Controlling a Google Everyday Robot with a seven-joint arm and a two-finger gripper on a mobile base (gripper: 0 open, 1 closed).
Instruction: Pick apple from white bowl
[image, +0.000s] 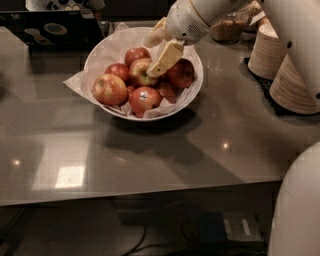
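The white bowl (107, 47), lined with crinkled white paper, sits at the back middle of the grey table and holds several apples. The apple (140, 72), red with a pale yellow-green patch, lies near the bowl's middle. My gripper (150, 59) reaches in from the upper right, just above the fruit, with its jaws apart. One cream finger (164, 59) slants down against the apple's right side. The other finger (154, 37) is behind it, over the white paper. The apple still rests among the others.
In the bowl are also an apple with a small sticker (145, 98), a red-yellow one (109, 89) and a dark red one (181, 73). Stacks of cream disposable bowls (295, 75) stand at the right. A wicker basket (227, 31) and a dark laptop (50, 30) stand behind.
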